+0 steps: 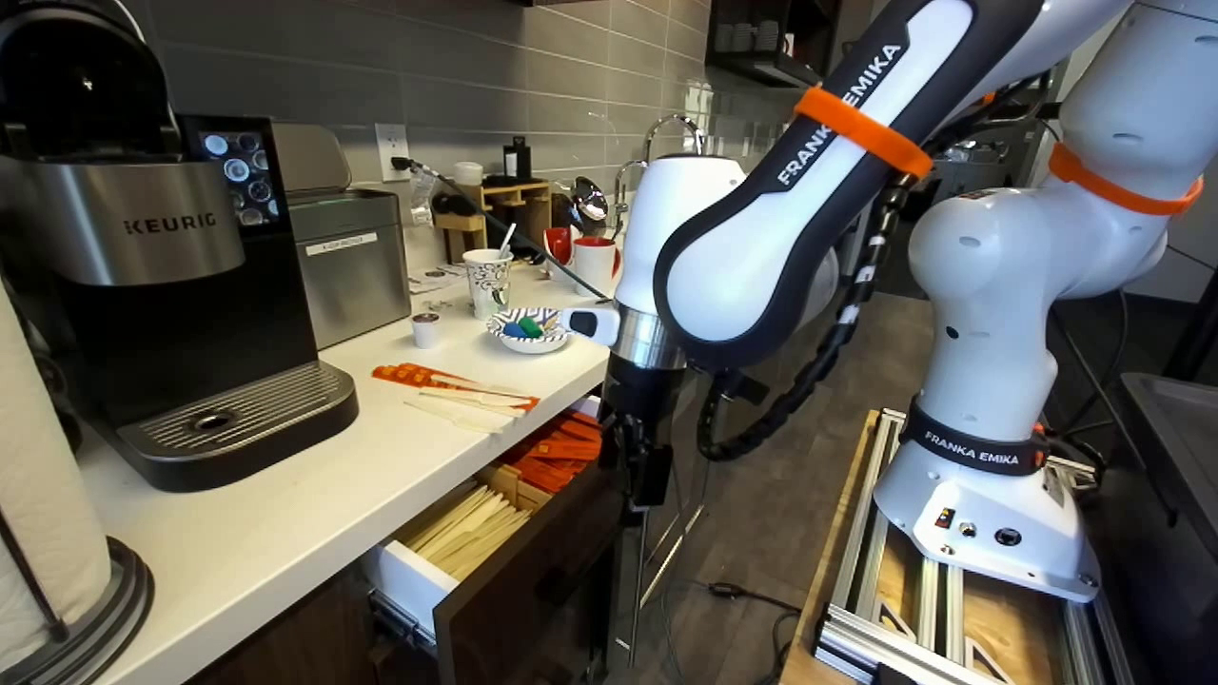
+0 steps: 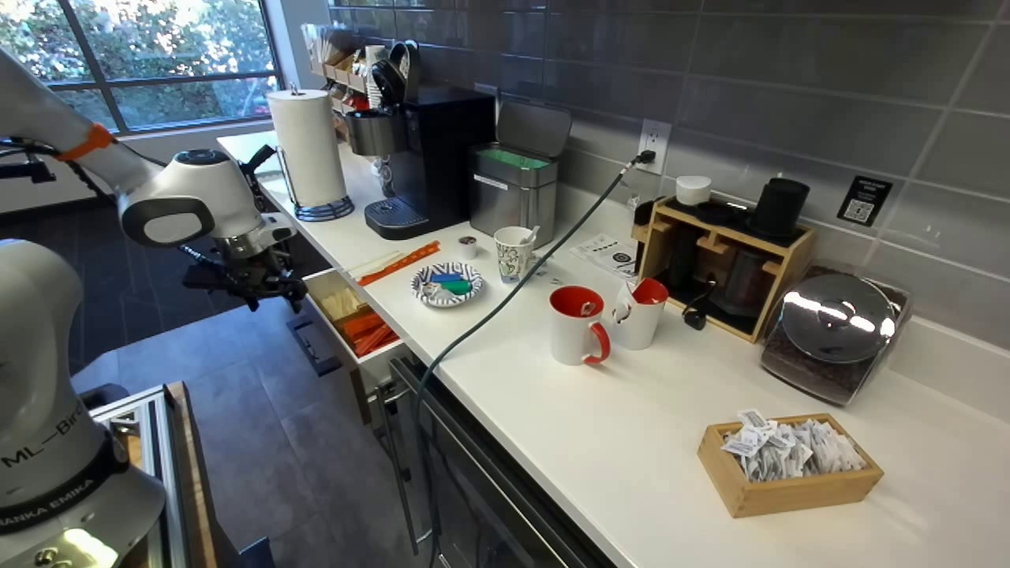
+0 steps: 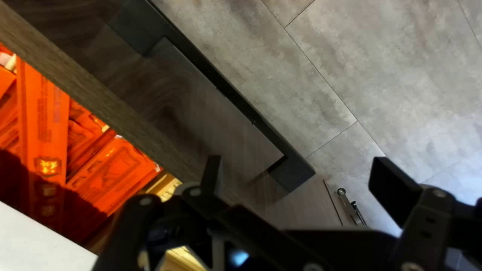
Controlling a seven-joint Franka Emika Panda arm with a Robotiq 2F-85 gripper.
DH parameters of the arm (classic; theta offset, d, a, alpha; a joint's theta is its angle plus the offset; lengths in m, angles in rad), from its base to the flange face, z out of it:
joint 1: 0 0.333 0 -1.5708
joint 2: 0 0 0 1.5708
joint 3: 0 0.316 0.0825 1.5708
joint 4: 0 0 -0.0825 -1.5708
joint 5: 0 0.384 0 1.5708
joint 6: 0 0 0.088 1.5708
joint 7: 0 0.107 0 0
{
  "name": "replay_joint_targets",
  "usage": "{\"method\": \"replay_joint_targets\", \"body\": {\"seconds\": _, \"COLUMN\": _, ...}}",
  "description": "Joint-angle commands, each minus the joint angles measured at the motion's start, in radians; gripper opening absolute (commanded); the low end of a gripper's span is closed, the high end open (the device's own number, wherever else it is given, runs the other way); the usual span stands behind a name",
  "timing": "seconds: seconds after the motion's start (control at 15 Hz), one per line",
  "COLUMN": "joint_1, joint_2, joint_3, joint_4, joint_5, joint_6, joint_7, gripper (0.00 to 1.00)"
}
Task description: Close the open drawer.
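The drawer stands pulled out under the counter, its dark front panel (image 1: 523,580) and white side (image 2: 380,364) showing in the exterior views. It holds pale wooden sticks (image 1: 466,523) and orange-red packets (image 3: 113,165). In the wrist view the panel's top edge (image 3: 94,98) runs diagonally, with a dark handle (image 3: 292,171) on its outer face. My gripper (image 1: 639,490) points down at the drawer front, also seen in an exterior view (image 2: 276,298). In the wrist view its fingers (image 3: 295,169) are wide apart with nothing between them. Whether a finger touches the panel I cannot tell.
The white counter (image 1: 285,533) overhangs the drawer. It bears a coffee maker (image 1: 190,285), a patterned bowl (image 1: 528,331), a paper cup (image 1: 488,283) and red-white mugs (image 2: 578,325). A dark cable (image 2: 505,308) hangs over the counter edge. Long metal handles (image 2: 398,465) stand beside the drawer.
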Motion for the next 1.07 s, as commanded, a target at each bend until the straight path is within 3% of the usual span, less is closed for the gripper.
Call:
{"method": "replay_joint_targets", "body": {"seconds": 0.0, "joint_1": 0.002, "joint_2": 0.0, "joint_3": 0.0, "joint_4": 0.0, "joint_5": 0.002, "joint_6": 0.0, "joint_7": 0.0, "gripper": 1.0}}
{"method": "replay_joint_targets", "body": {"seconds": 0.47, "joint_1": -0.001, "joint_2": 0.015, "joint_3": 0.002, "joint_4": 0.001, "joint_5": 0.0, "joint_6": -0.015, "joint_7": 0.028, "gripper": 1.0}}
{"method": "replay_joint_targets", "body": {"seconds": 0.8, "joint_1": -0.055, "joint_2": 0.073, "joint_3": -0.02, "joint_4": 0.008, "joint_5": -0.051, "joint_6": -0.216, "joint_7": 0.281, "gripper": 1.0}}
{"method": "replay_joint_targets", "body": {"seconds": 0.87, "joint_1": -0.082, "joint_2": -0.028, "joint_3": -0.016, "joint_4": 0.001, "joint_5": -0.14, "joint_6": -0.156, "joint_7": 0.376, "gripper": 1.0}}
{"method": "replay_joint_targets", "body": {"seconds": 1.0, "joint_1": -0.104, "joint_2": -0.046, "joint_3": -0.004, "joint_4": -0.003, "joint_5": -0.165, "joint_6": -0.11, "joint_7": 0.502, "gripper": 1.0}}
